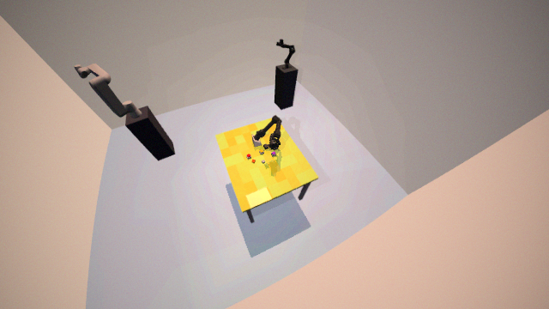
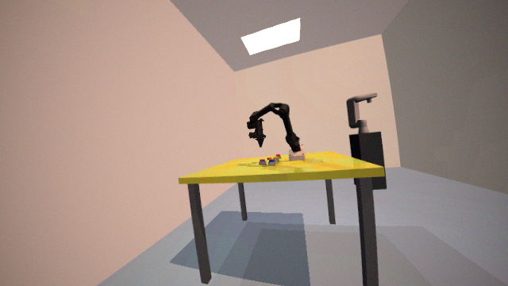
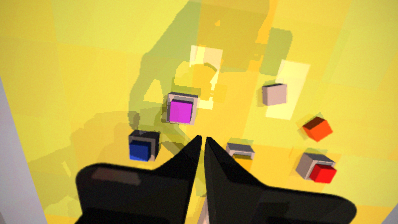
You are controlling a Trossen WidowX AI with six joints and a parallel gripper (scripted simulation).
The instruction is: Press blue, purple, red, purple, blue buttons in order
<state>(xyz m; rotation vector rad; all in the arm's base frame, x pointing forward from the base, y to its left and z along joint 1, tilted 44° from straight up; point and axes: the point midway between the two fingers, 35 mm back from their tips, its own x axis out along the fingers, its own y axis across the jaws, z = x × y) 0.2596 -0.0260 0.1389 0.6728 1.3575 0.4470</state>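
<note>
My gripper (image 3: 203,140) (image 2: 260,145) is shut and empty. It hangs above the table, well clear of the buttons. The purple button (image 3: 180,111) (image 2: 263,160) (image 1: 274,154) stands ahead and to the left of the fingertips in the wrist view, its cap raised. The blue button (image 3: 140,150) (image 2: 271,161) is at the left in the wrist view, with no finger on it; the arm seems to hide it in the top view. The red button (image 3: 322,173) (image 2: 278,156) (image 1: 249,156) is at the right in the wrist view, its cap raised.
A yellow button (image 3: 242,156) is partly behind the right finger in the wrist view. An orange block (image 3: 317,129) (image 1: 253,161) lies near the red button, and a pale pinkish block (image 3: 274,94) (image 1: 263,161) lies farther ahead. All stand on the yellow table (image 1: 296,172) (image 2: 317,171).
</note>
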